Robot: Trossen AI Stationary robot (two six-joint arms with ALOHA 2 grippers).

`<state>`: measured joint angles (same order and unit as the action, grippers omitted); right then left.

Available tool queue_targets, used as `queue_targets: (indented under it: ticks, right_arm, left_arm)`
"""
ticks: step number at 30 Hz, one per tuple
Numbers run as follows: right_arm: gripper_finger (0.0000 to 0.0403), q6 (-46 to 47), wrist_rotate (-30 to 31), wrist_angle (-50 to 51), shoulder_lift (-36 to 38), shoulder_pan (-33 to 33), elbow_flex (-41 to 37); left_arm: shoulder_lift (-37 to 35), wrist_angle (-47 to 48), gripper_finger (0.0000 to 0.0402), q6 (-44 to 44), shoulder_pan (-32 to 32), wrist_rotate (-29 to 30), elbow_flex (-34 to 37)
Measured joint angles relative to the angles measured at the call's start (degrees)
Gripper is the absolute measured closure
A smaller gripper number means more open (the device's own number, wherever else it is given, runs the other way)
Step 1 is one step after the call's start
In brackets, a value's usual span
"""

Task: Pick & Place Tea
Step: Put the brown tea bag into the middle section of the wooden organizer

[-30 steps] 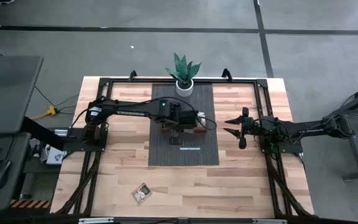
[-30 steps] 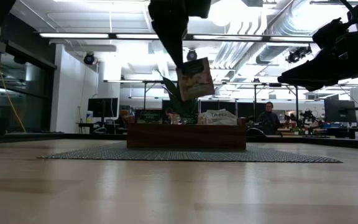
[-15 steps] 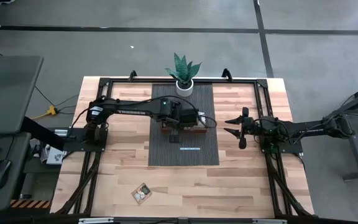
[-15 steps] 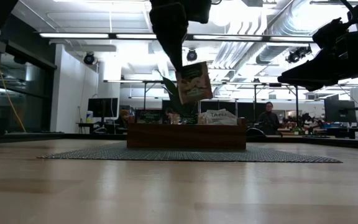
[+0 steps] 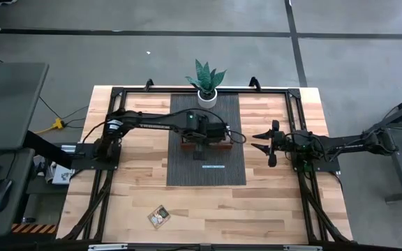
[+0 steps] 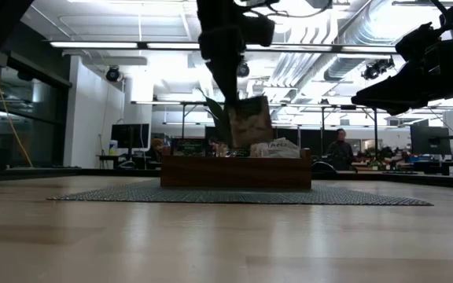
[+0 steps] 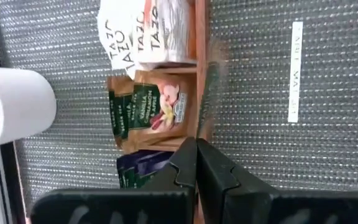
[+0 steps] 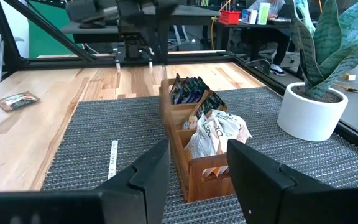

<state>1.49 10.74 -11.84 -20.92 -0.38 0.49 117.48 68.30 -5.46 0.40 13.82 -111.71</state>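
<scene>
My left gripper (image 6: 233, 90) is shut on a brown-and-green tea packet (image 6: 250, 123) that hangs just over the wooden tray (image 6: 236, 170), which stands on the grey mat (image 5: 206, 171). The tray holds white, brown-green and dark packets (image 7: 157, 112) standing on edge. In the left wrist view the held packet (image 7: 207, 93) shows edge-on beyond the shut fingers (image 7: 196, 163). Another tea packet (image 5: 159, 217) lies flat near the table's front edge. My right gripper (image 8: 197, 180) waits open at the mat's right side (image 5: 260, 140), pointing level at the tray. My left gripper pinches the packet's top edge (image 6: 239, 102) between its two fingers, coming from above and pointing steeply down. The packet hangs below the fingers, slightly tilted, its lower edge level with the tops of the packets in the tray. Whether it touches them, I cannot tell.
A potted plant (image 5: 206, 80) in a white pot stands at the mat's far end, just behind the tray. A black frame (image 5: 117, 94) runs round the table. Bare wood lies to the left and right of the mat.
My left gripper has gone down toward the tray, still shut on the packet. The packet has come from well above the tray to just over it, still hanging tilted.
</scene>
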Motion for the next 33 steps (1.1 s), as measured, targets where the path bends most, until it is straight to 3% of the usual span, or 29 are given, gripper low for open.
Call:
queue_targets:
  ticks: [33]
  right_arm:
    - [0.0249,0.0,0.0,0.0,0.0,0.0,0.0]
  left_arm:
    - [3.6,2.1,0.0402,0.4,3.5,1.4,0.0]
